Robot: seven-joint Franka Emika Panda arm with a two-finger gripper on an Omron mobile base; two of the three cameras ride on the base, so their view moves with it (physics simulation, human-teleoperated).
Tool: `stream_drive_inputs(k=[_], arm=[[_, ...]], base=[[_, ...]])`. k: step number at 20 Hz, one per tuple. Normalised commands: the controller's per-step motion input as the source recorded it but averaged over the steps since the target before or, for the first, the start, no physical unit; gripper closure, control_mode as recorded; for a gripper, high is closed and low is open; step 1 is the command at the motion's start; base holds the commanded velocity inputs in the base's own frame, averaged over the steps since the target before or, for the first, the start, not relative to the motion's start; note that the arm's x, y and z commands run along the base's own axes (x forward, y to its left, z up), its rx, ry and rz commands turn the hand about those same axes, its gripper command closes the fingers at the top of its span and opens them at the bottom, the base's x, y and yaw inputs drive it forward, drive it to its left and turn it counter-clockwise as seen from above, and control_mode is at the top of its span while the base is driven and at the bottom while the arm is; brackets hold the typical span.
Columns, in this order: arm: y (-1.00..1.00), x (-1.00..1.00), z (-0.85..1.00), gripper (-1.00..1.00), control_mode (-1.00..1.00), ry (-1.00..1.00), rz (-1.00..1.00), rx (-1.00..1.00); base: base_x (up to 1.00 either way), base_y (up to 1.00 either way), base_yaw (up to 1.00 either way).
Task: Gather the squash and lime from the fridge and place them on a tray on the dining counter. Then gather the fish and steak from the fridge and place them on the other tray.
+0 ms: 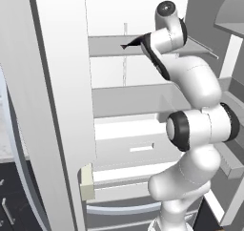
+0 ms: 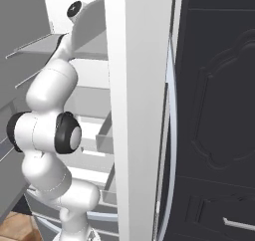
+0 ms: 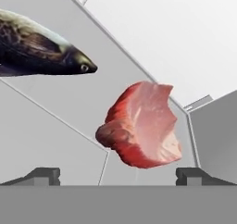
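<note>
**Now at the fridge shelf, jaws wide, steak dead ahead**

So, nearest in the hand view: the gripper (image 3: 118,174), finger tips far apart at the bottom corners, nothing between them. Jaws wide, holding nothing. Just beyond and centred between the tips sits the steak (image 3: 141,126), a pink-red slab with a darker red rim, on a grey fridge shelf (image 3: 69,107). It is close to the tips, but I judge no contact yet. Farther back and off to the upper left lies the fish (image 3: 41,49), dark silvery body, head pointing toward the steak, apart from it.

In the left base view the arm (image 1: 190,82) reaches up into the open fridge (image 1: 62,82), hand at the upper shelf level. White fridge back wall behind everything.

Progress, as a judgement: both steak and fish are in the fridge, so the second half is not done. Squash, lime and trays are out of sight, so that half cannot be checked here. Likely next: close on the steak and carry it out, then the fish.
</note>
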Motion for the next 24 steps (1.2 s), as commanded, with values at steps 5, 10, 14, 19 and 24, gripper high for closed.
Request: stream_drive_inputs(k=[5,10,14,19,24], arm=[[-0.12,0.42,-0.18,-1.0,-1.0,0.0,0.02,0.0],[-0.11,0.37,-0.2,-1.0,-1.0,0.0,0.02,0.0],[-0.08,0.01,-0.18,-1.0,-1.0,0.0,0.0,0.0],[-0.08,0.17,-0.17,-1.0,-1.0,0.0,0.01,0.0],[-0.05,0.31,-0.26,-1.0,-1.0,0.0,0.02,0.0]], base=[[0.0,0.0,0.0],[0.0,0.0,0.0],[0.0,0.0,0.0],[0.0,0.0,0.0],[0.0,0.0,0.0]])
